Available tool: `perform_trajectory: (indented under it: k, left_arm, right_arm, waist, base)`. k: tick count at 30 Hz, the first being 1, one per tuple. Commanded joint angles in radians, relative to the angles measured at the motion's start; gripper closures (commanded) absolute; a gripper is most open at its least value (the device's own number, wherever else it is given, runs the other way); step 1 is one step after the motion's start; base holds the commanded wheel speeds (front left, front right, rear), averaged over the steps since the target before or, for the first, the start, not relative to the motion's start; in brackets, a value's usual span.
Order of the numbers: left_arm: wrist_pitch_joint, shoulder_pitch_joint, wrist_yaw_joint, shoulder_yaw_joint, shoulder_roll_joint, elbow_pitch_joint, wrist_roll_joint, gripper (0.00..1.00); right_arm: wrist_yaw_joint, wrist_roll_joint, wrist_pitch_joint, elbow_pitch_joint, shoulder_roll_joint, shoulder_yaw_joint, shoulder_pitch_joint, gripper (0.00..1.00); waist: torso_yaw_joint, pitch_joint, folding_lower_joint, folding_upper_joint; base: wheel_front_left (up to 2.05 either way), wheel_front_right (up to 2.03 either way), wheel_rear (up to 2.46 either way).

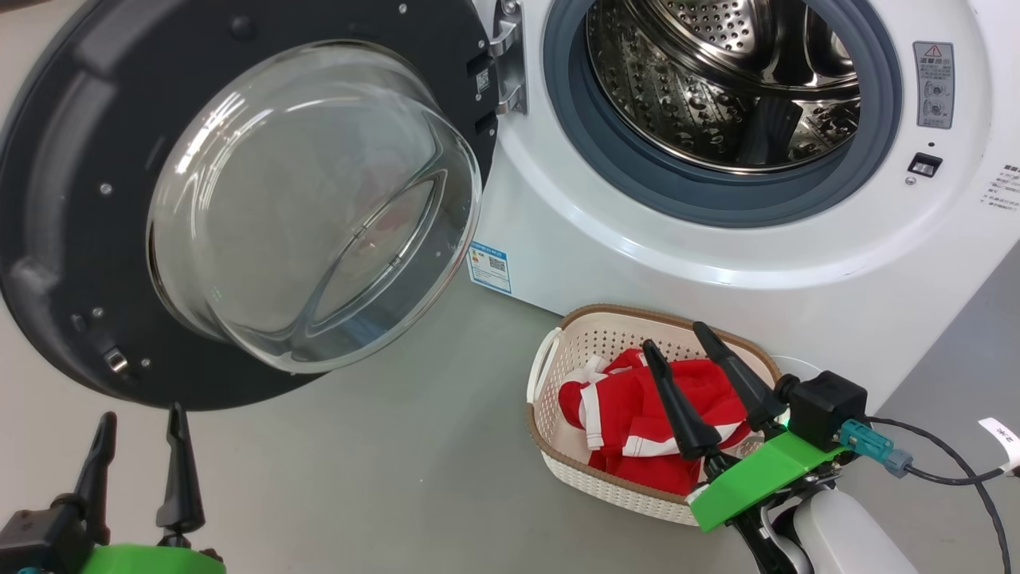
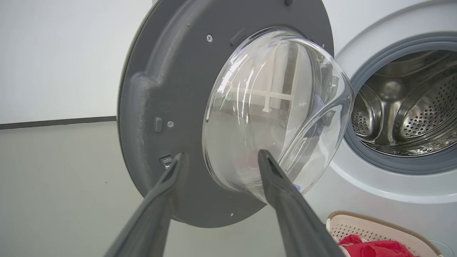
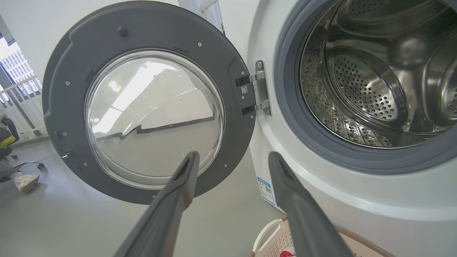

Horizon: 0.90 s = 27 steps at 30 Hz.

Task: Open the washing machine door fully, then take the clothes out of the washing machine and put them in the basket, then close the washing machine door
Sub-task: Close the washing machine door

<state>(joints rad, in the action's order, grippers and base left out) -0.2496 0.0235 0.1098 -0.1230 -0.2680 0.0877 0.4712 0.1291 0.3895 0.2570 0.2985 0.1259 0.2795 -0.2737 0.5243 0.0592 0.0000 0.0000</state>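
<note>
At the lower right of the head view, the basket (image 1: 550,446) sits on the grey floor (image 1: 398,462) just in front of the washing machine (image 1: 637,247), and the clothes (image 1: 621,406) lie heaped inside it, red with white stripes. The right gripper (image 1: 673,336) shows across the basket, its two dark fingers spread apart and released. Whether they touch the fabric cannot be told. At the lower left, the left gripper (image 1: 142,411) points up the frame, its fingers parted too and gripping nothing. The washing machine door (image 1: 72,239) takes the upper left, swung open on its hinge (image 1: 510,56), glass bowl bulging toward the camera. The steel drum (image 1: 717,80) shows at the upper right, with a blue label sticker (image 1: 489,267) low on the white front.

Over to the left wrist view: the fingers rise from the bottom edge, spread wide, aimed at the lower part of the open door. The basket's rim and a bit of red fabric show at the lower right corner.

Now the right wrist view: again the fingers are wide apart, with the open door at the left and the drum at the upper right. A basket handle shows at the bottom edge. At the far left, a person's foot (image 3: 25,182) in a pale shoe rests on the floor.
</note>
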Motion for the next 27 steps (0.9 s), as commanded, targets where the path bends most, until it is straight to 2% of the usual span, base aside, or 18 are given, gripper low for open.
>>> perform_trajectory:
  k: [1, 2, 3, 5, 6, 11, 16, 22, 27]
  left_arm:
    - [-0.011, 0.018, 0.003, 0.045, -0.029, -0.031, 0.005, 0.04]
    - [-0.011, 0.018, 0.002, 0.046, -0.030, -0.031, 0.005, 0.14]
    - [-0.011, 0.018, 0.002, 0.046, -0.031, -0.032, 0.006, 0.43]
    - [-0.010, 0.018, 0.001, 0.045, -0.034, -0.034, 0.006, 0.83]
    - [-0.010, 0.019, 0.000, 0.044, -0.035, -0.036, 0.007, 1.00]
    - [-0.009, 0.022, -0.006, 0.051, -0.046, -0.056, 0.016, 1.00]
    - [-0.002, 0.043, -0.021, 0.081, -0.085, -0.104, 0.034, 1.00]
    - [0.040, 0.098, -0.048, 0.144, -0.185, -0.184, 0.053, 1.00]
    - [0.093, 0.181, -0.090, 0.217, -0.259, -0.222, 0.136, 1.00]
  right_arm:
    - [0.002, 0.018, 0.005, -0.021, -0.006, 0.025, -0.040, 0.00]
    - [0.002, 0.018, 0.005, -0.021, -0.006, 0.026, -0.041, 0.00]
    - [0.002, 0.018, 0.005, -0.020, -0.006, 0.026, -0.041, 0.00]
    - [0.002, 0.019, 0.005, -0.019, -0.006, 0.027, -0.042, 0.00]
    - [0.002, 0.020, 0.005, -0.019, -0.006, 0.027, -0.042, 0.00]
    - [0.002, 0.021, 0.005, -0.018, -0.008, 0.028, -0.040, 0.00]
    - [0.002, 0.021, 0.005, -0.018, -0.008, 0.031, -0.038, 0.00]
    - [0.002, 0.020, 0.005, -0.017, -0.006, 0.033, -0.037, 0.00]
    - [0.002, 0.020, 0.005, -0.017, -0.005, 0.032, -0.032, 0.00]
  waist:
    - [0.000, 0.000, 0.0000, 0.0000]
    - [0.000, 0.000, 0.0000, 0.0000]
    - [0.001, 0.000, 0.0000, 0.0000]
    - [0.001, 0.000, 0.0000, 0.0000]
    - [0.001, -0.001, 0.0000, 0.0000]
    - [0.001, -0.002, 0.0000, 0.0000]
    - [0.002, -0.001, 0.0000, 0.0000]
    - [0.002, 0.004, 0.0000, 0.0000]
    - [0.001, 0.007, 0.0000, 0.0000]
  base:
    - [0.00, 0.00, 0.00]
    - [0.00, 0.00, 0.00]
    - [0.00, 0.00, 0.00]
    - [0.00, 0.00, 0.00]
    - [0.00, 0.00, 0.00]
    - [0.00, 0.00, 0.00]
    - [0.00, 0.00, 0.00]
    - [0.00, 0.00, 0.00]
    - [0.00, 0.00, 0.00]
